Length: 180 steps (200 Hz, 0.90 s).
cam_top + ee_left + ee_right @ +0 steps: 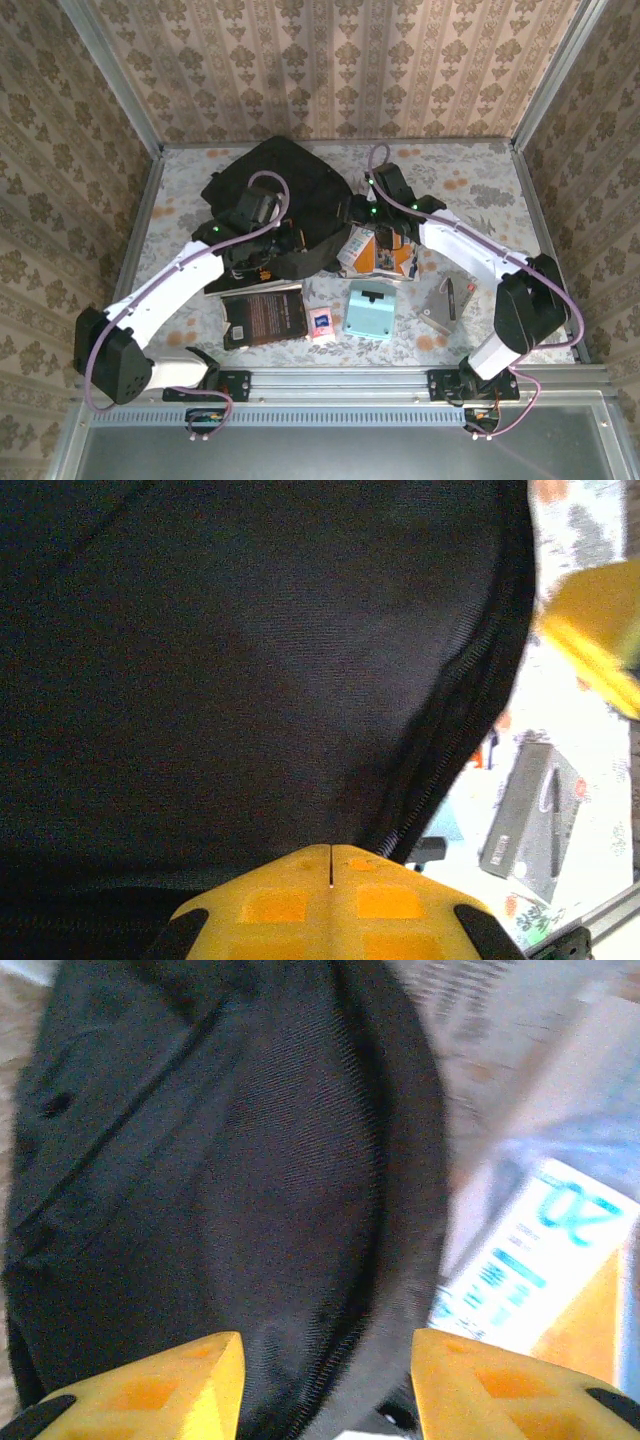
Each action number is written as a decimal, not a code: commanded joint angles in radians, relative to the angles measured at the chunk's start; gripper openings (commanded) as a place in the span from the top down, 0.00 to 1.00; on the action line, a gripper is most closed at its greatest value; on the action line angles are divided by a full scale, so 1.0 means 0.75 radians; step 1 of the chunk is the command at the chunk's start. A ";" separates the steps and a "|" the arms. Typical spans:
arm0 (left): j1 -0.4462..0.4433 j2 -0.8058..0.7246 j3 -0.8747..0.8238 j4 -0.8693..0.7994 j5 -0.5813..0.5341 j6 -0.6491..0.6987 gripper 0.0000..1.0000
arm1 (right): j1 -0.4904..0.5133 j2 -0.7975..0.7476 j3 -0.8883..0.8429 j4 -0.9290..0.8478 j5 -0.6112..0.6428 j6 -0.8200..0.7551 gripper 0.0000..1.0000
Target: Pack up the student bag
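The left gripper point(331, 855) is sitting closed against the student bag's point(280, 180) zip edge. The right gripper point(325, 1340) is gaping over its rim, with a book point(530, 1260) crowding just beside. Overhead, bare table point(480, 180) is lying open to the right.

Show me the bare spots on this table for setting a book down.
Barest: the far right corner of the table, beyond the right arm. A narrower strip runs left of the student bag. Crowded: the near middle, with dark book, teal box, grey case.
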<state>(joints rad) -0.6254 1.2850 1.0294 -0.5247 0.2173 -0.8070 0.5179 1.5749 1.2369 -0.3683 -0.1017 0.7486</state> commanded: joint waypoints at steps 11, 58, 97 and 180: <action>0.053 -0.054 -0.100 0.194 0.035 -0.200 1.00 | 0.028 -0.150 -0.042 -0.200 0.179 0.329 0.53; 0.097 -0.079 -0.184 0.241 0.042 -0.298 1.00 | 0.166 -0.133 0.029 -0.355 0.136 0.635 0.56; 0.106 -0.084 -0.194 0.237 0.050 -0.316 1.00 | 0.278 0.001 0.106 -0.291 0.058 0.734 0.53; 0.104 -0.126 -0.217 0.212 0.052 -0.319 1.00 | 0.330 0.178 0.087 -0.084 0.086 0.847 0.54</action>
<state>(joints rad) -0.5545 1.2213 0.8761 -0.3698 0.2508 -1.0332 0.7586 1.6764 1.3209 -0.4870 -0.0582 1.3251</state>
